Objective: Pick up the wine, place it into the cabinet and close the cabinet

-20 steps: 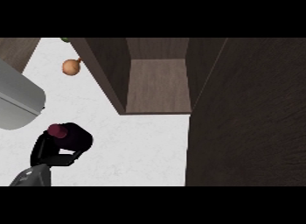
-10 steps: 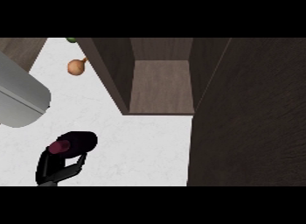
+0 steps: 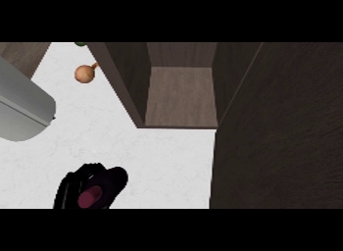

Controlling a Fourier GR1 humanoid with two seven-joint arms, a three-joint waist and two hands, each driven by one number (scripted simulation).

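Look to the lower left of the head view and you will find a black hand [image 3: 74,188] coming up from the bottom edge. Its fingers are curled round the wine bottle [image 3: 89,196], which you see almost end-on as a dark round shape with a maroon patch at its middle. By its place at the view's left it reads as the left hand (no forearm shows behind it to confirm this). You will not find the other hand anywhere in the view.

The bottle is over the white counter [image 3: 160,157], near the bottom edge, and well apart from the cabinet. You cannot tell whether it rests on the counter or is lifted off it.

The cabinet [image 3: 180,95] stands open at the top centre: you can see its brown inner floor between two dark side walls, with nothing on that floor. Its dark door [image 3: 290,132] fills the right side of the view.

At the upper left, a large grey rounded body [image 3: 15,110] crosses the corner. Just beyond it, a small orange-brown round thing [image 3: 85,73] lies on the counter beside the cabinet's left wall, and a bit of something green [image 3: 80,44] shows at the top edge.
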